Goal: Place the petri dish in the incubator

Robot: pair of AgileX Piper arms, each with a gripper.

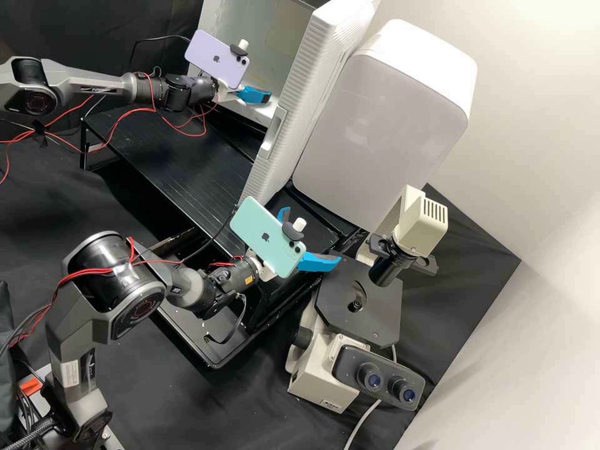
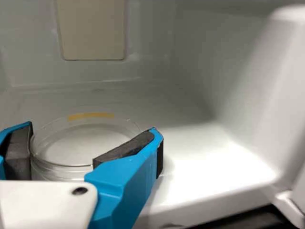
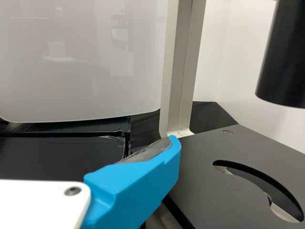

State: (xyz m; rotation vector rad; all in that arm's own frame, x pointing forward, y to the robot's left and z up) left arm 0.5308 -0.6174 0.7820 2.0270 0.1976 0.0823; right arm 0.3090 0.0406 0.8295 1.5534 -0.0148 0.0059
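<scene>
Clear plastic petri dish (image 2: 71,148) rests on the white incubator (image 2: 214,157) floor, grasped between the jaws of the left gripper (image 2: 89,132), while the right gripper (image 1: 312,240) hangs released, its jaws beside the microscope stage (image 3: 228,191).

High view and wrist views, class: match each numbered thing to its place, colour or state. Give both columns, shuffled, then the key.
1 petri dish
2 right gripper
3 left arm's phone
4 microscope stage

A lilac
B black, with an opening in it
C between the jaws of the left gripper, inside the incubator
D at the microscope stage's edge

Pairs: 1-C, 2-D, 3-A, 4-B
</scene>
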